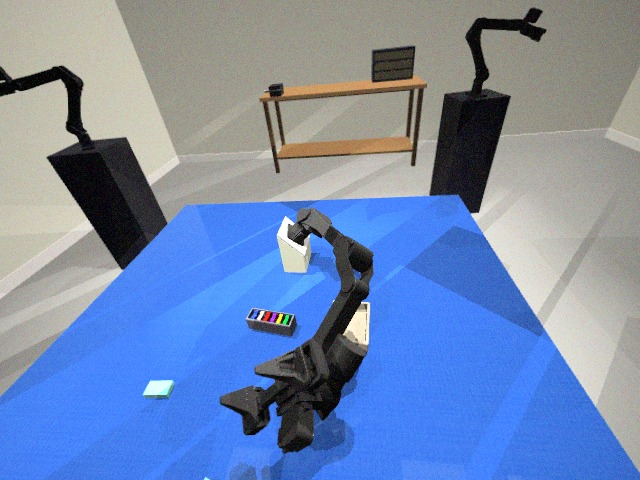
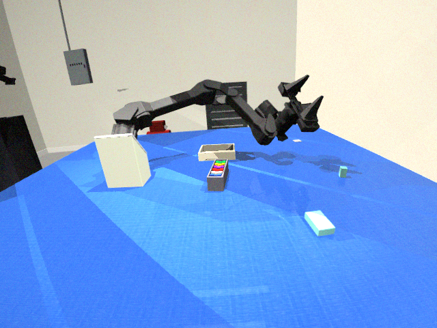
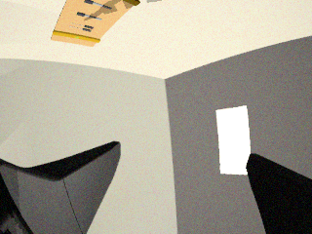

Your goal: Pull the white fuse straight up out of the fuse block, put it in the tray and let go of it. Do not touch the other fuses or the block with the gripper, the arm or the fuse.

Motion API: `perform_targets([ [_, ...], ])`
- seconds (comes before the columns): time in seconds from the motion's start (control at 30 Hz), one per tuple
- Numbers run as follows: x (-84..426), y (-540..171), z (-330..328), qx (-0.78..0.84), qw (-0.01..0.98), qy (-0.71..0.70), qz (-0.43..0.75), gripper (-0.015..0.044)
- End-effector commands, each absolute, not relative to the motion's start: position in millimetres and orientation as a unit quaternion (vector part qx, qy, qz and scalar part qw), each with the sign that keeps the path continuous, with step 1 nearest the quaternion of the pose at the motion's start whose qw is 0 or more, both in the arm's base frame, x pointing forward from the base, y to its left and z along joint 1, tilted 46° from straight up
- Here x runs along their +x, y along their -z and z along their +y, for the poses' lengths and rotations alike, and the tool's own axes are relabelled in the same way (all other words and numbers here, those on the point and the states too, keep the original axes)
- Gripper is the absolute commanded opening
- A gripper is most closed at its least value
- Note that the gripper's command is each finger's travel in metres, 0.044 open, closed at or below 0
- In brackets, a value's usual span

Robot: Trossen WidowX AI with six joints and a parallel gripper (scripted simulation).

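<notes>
The white fuse [image 1: 261, 315] [image 2: 216, 172] sits in the dark grey fuse block [image 1: 271, 326] [image 2: 215, 184], between a blue and a red fuse. Purple, yellow and green fuses stand farther along the row. The cream tray [image 1: 367, 325] [image 2: 216, 155] stands beyond the green end of the block; the arm hides part of it in the top view. My gripper [image 1: 239, 384] [image 2: 315, 86] [image 3: 187, 156] is open and empty, raised high above the mat and well away from the block and tray. Its fingers point upward and away from them.
A tall cream block [image 1: 295, 262] [image 2: 121, 164] stands by the arm's base. A flat mint block [image 1: 158, 389] [image 2: 319, 223] lies on the blue mat. A small green block [image 2: 342, 171] and a flat white piece [image 2: 297, 141] are farther off in the exterior view.
</notes>
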State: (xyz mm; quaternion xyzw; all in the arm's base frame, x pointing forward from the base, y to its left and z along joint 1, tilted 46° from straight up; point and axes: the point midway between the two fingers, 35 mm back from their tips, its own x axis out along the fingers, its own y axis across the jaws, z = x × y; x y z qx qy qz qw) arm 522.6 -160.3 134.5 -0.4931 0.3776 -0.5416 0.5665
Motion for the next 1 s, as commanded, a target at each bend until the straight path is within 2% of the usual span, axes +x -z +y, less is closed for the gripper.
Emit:
perform_targets([
  [0.0, 523.5, -134.7, -161.6, -0.497, 0.566, 0.540, 0.376, 0.0374],
  [0.2, 548.6, -122.4, -199.4, -0.591, 0.572, 0.442, 0.357, 0.0216],
  [0.4, 553.6, -66.5, -237.5, -0.620, 0.623, 0.285, 0.383, 0.0067],
  [0.7, 520.5, 5.0, -254.4, -0.551, 0.696, 0.124, 0.443, 0.0067],
  [0.97, 469.6, 55.9, -247.8, -0.427, 0.751, 0.011, 0.504, 0.0067],
])
